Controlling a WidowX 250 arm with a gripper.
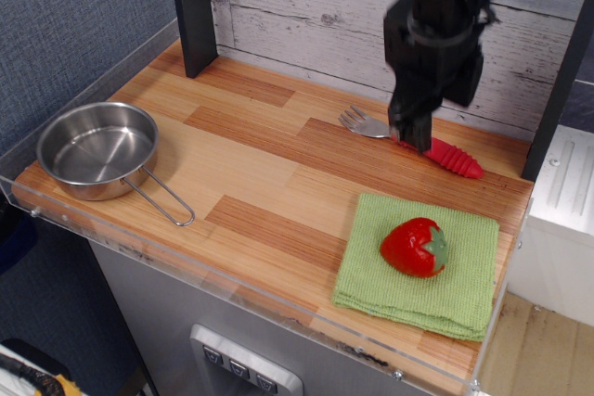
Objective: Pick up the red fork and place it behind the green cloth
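Steel shows first at the far left: a small pan (97,148) sits near the front-left corner of the wooden counter (278,150), its wire handle (158,201) reaching toward the front edge. Behind it, at the back left, a dark post (193,11) stands against the whitewashed plank wall (306,16). Moving right, bare wood runs to the fork (413,141), which lies flat near the back wall with its grey tines (357,121) pointing left and its ribbed red handle (453,159) angled down to the right. The black gripper (408,134) hangs over the fork's middle, where tines meet handle, and hides that part; its tip is held clear above the fork, but whether the jaws are parted or closed on anything cannot be told from this angle. The arm (436,25) rises from it out of the top of the frame. In front of the fork, and apart from it, the green cloth (371,266) lies folded flat at the front-right corner of the counter. A red toy strawberry (413,248) with a green top rests on the cloth, toward its back half. At the far right a white unit (557,210) stands beside the counter.
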